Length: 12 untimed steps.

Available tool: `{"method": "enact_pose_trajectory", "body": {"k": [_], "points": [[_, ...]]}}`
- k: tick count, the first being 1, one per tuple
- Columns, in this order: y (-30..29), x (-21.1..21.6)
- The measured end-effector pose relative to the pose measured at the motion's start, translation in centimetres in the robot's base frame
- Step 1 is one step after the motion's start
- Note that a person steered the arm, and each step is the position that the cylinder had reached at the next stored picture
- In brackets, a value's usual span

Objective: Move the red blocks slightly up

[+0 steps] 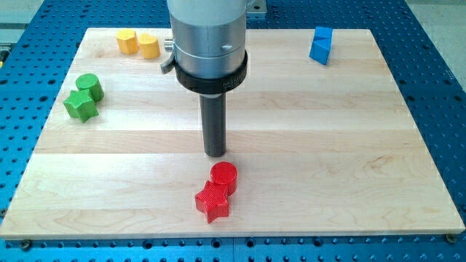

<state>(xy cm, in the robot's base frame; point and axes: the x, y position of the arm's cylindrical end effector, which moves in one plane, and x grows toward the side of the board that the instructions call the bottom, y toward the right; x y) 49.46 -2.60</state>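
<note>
My tip (215, 153) stands on the wooden surface (349, 145) just on the far side of the two red blocks, near the red cylinder (224, 175) but seemingly not touching it. The red star block (212, 201) lies against the cylinder on its near left side; both sit toward the near edge, roughly mid-width. There is no gripper on this arm, only the straight rod, so nothing is spread or pinched. To send the reds up, toward the far edge, I judge the tip is on the wrong side: it should go round the pair, best by the right where the surface is bare, and settle behind the star block at the near edge. A slow, short push along the line through both blocks would carry them together; off that line, the cylinder may roll aside. The green blocks (83, 97) at far left, yellow blocks (137, 44) at the far edge and blue blocks (320, 45) at far right are well apart.
</note>
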Motion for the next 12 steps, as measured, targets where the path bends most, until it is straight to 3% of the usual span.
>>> {"method": "enact_pose_trajectory", "body": {"k": [1, 3, 4, 6, 9, 11, 12], "points": [[0.0, -1.1], [-1.0, 6.1], [-4.7, 5.1], [-8.9, 12.2], [1.0, 12.2], [1.0, 10.5], [1.4, 12.4]]}}
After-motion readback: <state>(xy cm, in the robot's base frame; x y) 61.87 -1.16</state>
